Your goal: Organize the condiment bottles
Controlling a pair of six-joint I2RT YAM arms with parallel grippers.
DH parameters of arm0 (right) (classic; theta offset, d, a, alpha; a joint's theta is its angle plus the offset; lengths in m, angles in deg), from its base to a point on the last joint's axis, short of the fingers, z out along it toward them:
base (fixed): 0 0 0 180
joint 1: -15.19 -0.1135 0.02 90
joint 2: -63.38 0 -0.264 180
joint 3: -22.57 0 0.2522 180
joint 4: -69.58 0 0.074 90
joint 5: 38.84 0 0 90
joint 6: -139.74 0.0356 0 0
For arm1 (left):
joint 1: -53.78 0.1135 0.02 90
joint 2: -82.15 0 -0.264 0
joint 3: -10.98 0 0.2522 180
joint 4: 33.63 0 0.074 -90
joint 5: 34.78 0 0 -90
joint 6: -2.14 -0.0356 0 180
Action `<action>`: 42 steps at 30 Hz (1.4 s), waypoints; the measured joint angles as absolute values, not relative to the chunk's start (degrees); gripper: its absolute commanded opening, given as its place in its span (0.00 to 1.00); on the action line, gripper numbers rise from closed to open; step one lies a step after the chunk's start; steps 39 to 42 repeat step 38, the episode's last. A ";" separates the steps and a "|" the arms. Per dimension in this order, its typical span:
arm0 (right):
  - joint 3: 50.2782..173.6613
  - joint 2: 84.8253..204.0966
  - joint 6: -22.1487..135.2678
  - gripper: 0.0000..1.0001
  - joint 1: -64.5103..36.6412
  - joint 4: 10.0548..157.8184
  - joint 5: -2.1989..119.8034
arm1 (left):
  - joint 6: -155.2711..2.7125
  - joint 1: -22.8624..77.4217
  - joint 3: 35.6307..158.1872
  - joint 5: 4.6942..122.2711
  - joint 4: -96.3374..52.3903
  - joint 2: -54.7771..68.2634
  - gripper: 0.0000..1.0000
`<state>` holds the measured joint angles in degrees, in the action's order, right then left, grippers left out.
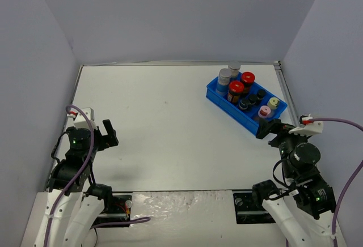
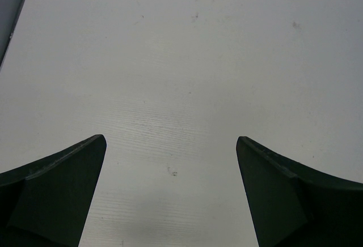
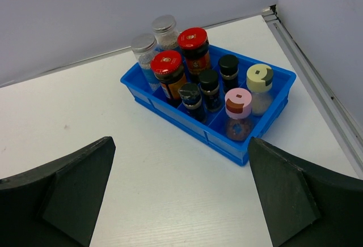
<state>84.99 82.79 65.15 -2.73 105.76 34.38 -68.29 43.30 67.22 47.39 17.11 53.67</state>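
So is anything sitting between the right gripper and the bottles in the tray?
Nothing visible does. The table between the open right gripper and the tray shows nothing on it. Only the tray's near wall fronts the bottles, which stand packed close, the pink-lidded one nearest.

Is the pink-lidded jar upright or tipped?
Upright: the pink-lidded jar stands in the tray, lid on top, beside the cream-lidded jar.

Left gripper [image 2: 170,139] and right gripper [image 3: 181,141] gape wide — arms seemingly held high.
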 measured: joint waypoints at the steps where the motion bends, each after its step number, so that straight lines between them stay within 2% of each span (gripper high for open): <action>1: 84.11 82.20 65.16 1.00 -2.91 105.66 34.28 | -68.32 43.30 67.22 47.39 17.03 53.66 0.97; 42: 82.05 79.11 66.13 1.00 -7.37 105.43 32.05 | -68.33 43.30 67.22 45.90 16.69 54.25 0.97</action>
